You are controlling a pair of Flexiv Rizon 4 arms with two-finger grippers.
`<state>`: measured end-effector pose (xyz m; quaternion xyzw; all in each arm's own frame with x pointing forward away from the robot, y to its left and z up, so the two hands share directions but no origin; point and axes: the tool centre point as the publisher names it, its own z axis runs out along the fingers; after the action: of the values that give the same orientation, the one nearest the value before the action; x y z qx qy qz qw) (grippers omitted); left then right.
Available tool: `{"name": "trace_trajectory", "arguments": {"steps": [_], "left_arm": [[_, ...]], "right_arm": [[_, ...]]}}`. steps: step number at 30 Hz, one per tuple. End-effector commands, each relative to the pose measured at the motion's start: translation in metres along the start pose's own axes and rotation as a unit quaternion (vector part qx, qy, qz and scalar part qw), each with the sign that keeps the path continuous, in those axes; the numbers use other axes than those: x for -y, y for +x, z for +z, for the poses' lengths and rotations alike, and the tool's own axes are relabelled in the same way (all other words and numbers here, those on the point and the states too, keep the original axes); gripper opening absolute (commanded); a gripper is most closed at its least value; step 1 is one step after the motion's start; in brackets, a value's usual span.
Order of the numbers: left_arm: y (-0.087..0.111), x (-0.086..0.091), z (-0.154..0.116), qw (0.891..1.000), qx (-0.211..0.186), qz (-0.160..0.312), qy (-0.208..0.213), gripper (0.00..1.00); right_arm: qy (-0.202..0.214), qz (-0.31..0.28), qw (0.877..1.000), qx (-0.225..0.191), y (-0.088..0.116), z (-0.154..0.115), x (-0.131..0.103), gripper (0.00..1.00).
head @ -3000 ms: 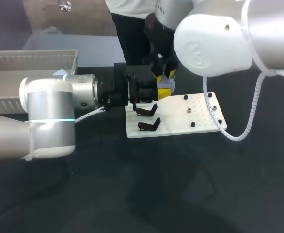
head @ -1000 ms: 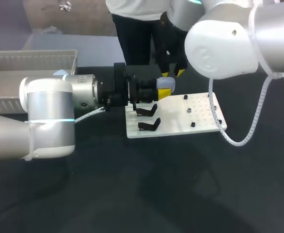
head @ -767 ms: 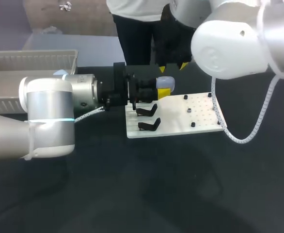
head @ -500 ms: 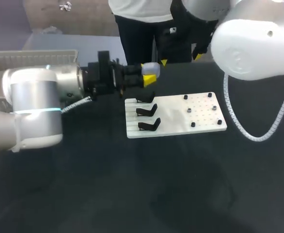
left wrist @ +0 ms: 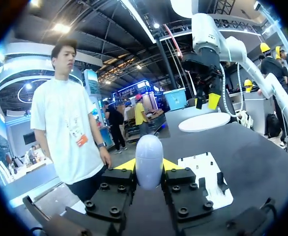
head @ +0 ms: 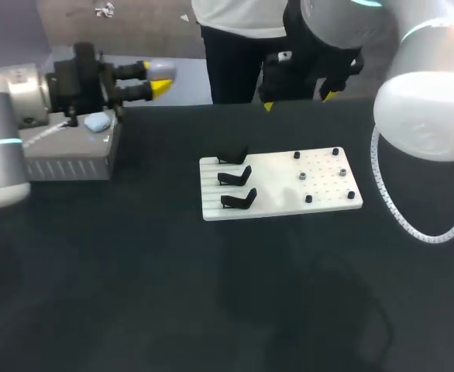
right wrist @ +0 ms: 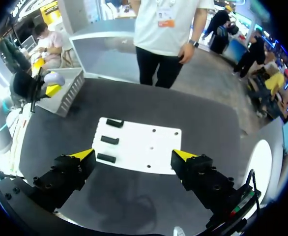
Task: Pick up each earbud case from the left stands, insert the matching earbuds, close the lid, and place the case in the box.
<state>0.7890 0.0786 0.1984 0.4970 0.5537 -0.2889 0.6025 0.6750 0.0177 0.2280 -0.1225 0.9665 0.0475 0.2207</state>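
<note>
The left gripper (head: pixel 157 78) is clamped on a pale earbud case (head: pixel 163 70), lid down, held high beside the grey box (head: pixel 64 167). In the left wrist view the case (left wrist: pixel 149 158) stands on end between the two fingers, pinched along much of its length, with less than half of it sticking out past the yellow tips. Still, it's a smooth rounded shell, so a jolt could make it pivot or slide out.

From above, the case looks to sit just off the box's near wall, and I can't tell whether it's truly over the opening. If the fingers part here, it may clip the rim and bounce onto the table. There's also a light blue case (head: pixel 97 122) lying in the box by that same wall, so a drop straight on top of it could knock the lid open.

The right gripper (head: pixel 297 97) hangs spread wide and empty, well above the white board (head: pixel 320 194) with its three black stands (head: pixel 239 200), which look bare. It's well apart from the left arm, so there's little chance of a clash.
</note>
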Motion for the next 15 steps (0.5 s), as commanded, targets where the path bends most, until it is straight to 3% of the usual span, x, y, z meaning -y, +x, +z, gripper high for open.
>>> {"name": "trace_trajectory", "arguments": {"steps": [1,11,15], "left_arm": [[0.01,-0.007,-0.057,0.998,-0.004,0.003,-0.063,0.0],[0.051,-0.033,-0.118,0.989,-0.038,0.003,-0.145,0.0],[0.074,-0.042,-0.136,0.985,-0.051,-0.023,-0.161,0.0]], "right_arm": [[0.01,-0.001,1.0,-0.003,0.002,-0.003,-0.007,1.0],[0.022,0.013,0.999,-0.03,0.01,-0.003,-0.018,1.0],[0.025,0.018,0.999,-0.034,0.016,-0.002,-0.02,1.0]]}}
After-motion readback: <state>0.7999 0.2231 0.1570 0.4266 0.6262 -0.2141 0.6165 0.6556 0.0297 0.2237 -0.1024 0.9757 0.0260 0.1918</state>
